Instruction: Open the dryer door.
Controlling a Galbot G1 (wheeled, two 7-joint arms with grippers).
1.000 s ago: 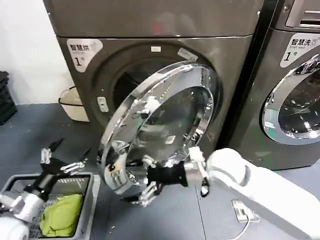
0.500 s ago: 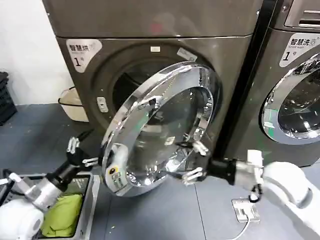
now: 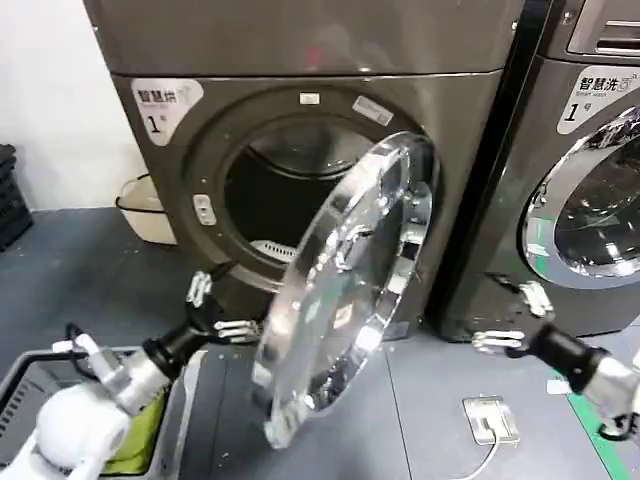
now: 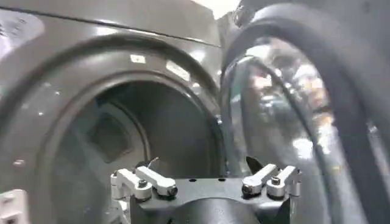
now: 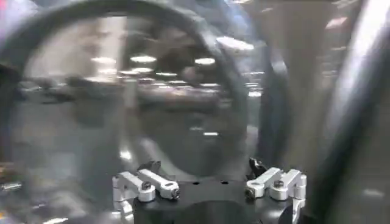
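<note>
Nearest to us, at the lower left of the head view, sits a grey basket with a green cloth in it, our left arm passing over it. Our left gripper reaches forward with its fingers spread apart and holding nothing, its tips close to the lower left edge of the dryer door; we cannot tell whether they touch it. In the left wrist view the same gripper points into the dark drum opening, the door rim standing beside it. Our right gripper hangs low on the right, fingers parted and empty, apart from the door and in front of the second machine. On the floor just below it lies a small white plug block. The chrome-ringed door stands swung well out from the dryer, hinged on its right side, leaving the drum open behind it. A cream bin stands by the wall beyond.
</note>
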